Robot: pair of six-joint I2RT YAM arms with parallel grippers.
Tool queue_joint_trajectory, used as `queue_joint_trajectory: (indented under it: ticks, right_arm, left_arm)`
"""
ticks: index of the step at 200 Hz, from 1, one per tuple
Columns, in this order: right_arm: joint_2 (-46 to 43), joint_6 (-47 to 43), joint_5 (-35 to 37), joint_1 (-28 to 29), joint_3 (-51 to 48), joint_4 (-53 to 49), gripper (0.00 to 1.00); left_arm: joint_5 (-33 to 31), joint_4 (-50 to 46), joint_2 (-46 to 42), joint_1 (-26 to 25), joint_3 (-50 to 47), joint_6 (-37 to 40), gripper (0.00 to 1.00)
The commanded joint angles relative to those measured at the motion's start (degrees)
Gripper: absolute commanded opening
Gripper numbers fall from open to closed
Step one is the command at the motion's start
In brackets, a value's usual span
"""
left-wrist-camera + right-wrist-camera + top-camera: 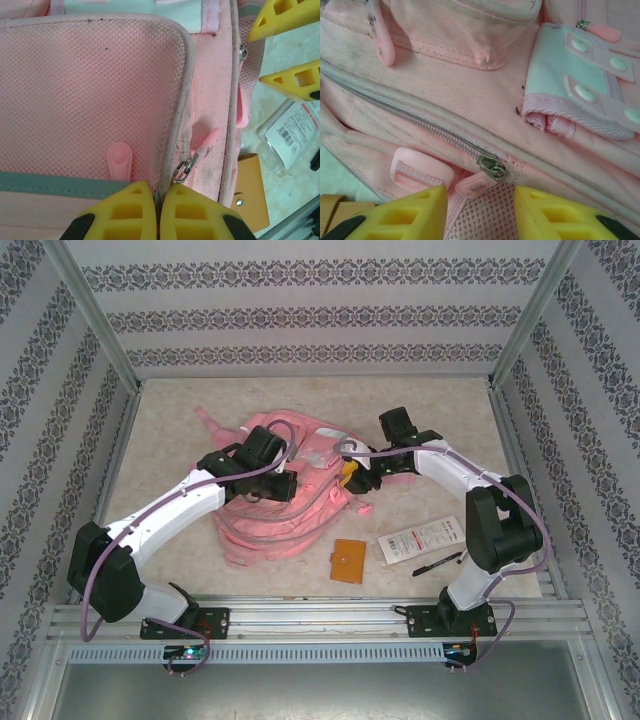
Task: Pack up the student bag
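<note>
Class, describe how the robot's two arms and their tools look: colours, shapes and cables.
The left arm and right arm have white shells with chunky black joints, and a purple cable loops along each. The left tool and right tool have wedge-shaped yellow fingers with rectangular cut-outs and black bases.

A lab test cell — aluminium frame (94, 315) (patterned panels (300, 320) inside) encloses the table (420, 410).

The soft pink fabric backpack (285, 490) has pink mesh, grey piping, mint-green panels and silver zip sliders with pale pink pulls. The left tool (159, 192) and right tool (480, 200) have yellow fingers. The worktop (180, 440) is mottled beige. The flat leather wallet (349, 560) is tan, the plastic packet (425, 538) white with red print, the pen (437, 564) black. The walls (300, 320) are white with dark floral stripes.
</note>
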Motion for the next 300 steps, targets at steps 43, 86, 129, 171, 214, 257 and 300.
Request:
queue_joint_trajectory:
  ticks: [43,86,129,171,214,257,300]
  right_arm:
    - [2.21,7.54,-1.45,0.08,2.97,-2.94,0.46]
    - [4.58,8.06,-4.22,0.31,6.27,-7.09,0.47]
    - [6.73,7.02,-9.19,0.35,8.97,-11.71,0.44]
    - [10.98,11.54,-12.08,-0.87,12.91,-16.05,0.50]
    - [12.67,14.13,-13.06,-1.08,13.94,-17.66,0.41]
    - [12.57,11.44,-12.78,-0.48,14.20,-19.37,0.34]
    - [10.70,7.69,-10.73,0.53,13.27,-19.09,0.17]
  left_arm:
    - [2.31,9.60,-4.97,0.14,-1.67,-3.15,0.00]
    - [3.52,11.43,-5.39,0.14,-2.79,-3.69,0.00]
    - [3.36,13.06,-5.46,0.14,-3.69,-4.31,0.00]
    - [3.80,14.74,-6.26,0.13,-4.51,-4.55,0.00]
    - [4.01,15.83,-6.85,0.21,-5.07,-4.90,0.00]
    - [3.72,16.09,-7.07,0.23,-5.59,-4.41,0.00]
    - [3.50,16.44,-7.42,0.23,-5.68,-4.40,0.00]
